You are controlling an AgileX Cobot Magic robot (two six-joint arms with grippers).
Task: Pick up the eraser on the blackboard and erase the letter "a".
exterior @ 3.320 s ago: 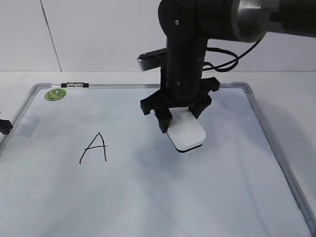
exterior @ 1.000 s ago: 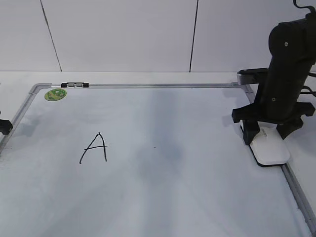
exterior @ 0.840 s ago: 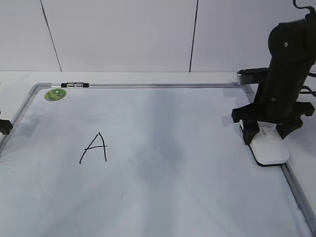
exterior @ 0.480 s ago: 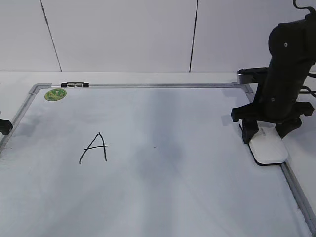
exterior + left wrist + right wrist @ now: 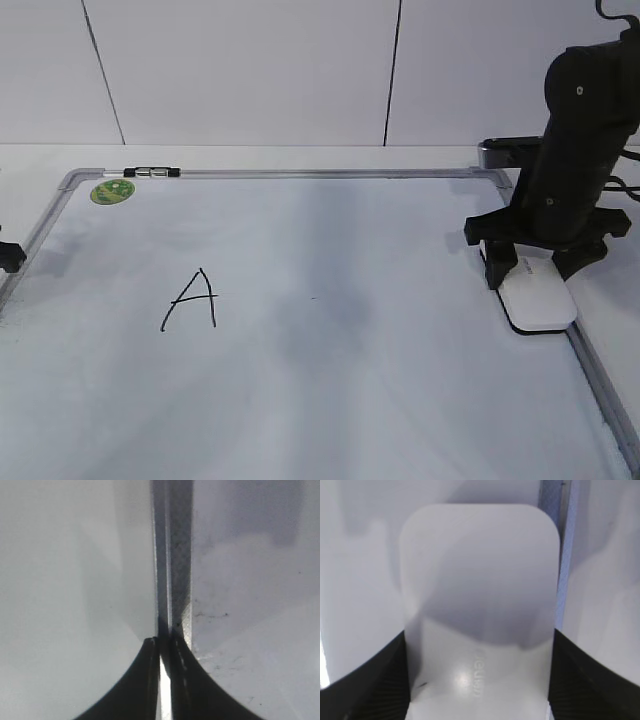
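Observation:
The white eraser [image 5: 540, 305] rests on the blackboard [image 5: 350, 400] close to its right frame. My right gripper [image 5: 538, 272] is shut on the eraser, one black finger on each long side. In the right wrist view the eraser [image 5: 480, 580] fills the space between the fingers of this gripper [image 5: 479, 645], with grey lettering on top. A capital "A" [image 5: 192, 299] is on the board's left half. No lowercase "a" shows. My left gripper [image 5: 162, 645] is shut and empty over the board's left frame [image 5: 180, 555]. It shows at the far left of the exterior view [image 5: 8, 257].
A round green sticker [image 5: 112, 191] sits in the board's back left corner, and a small black-and-silver clip [image 5: 152, 173] lies on the back frame. The silver frame [image 5: 564, 555] runs just right of the eraser. A white wall stands behind the table.
3.3 s ago the right gripper held the eraser at mid-board. It has carried it to the right frame, and in the last second has shifted it slightly left and back. The left gripper is still.

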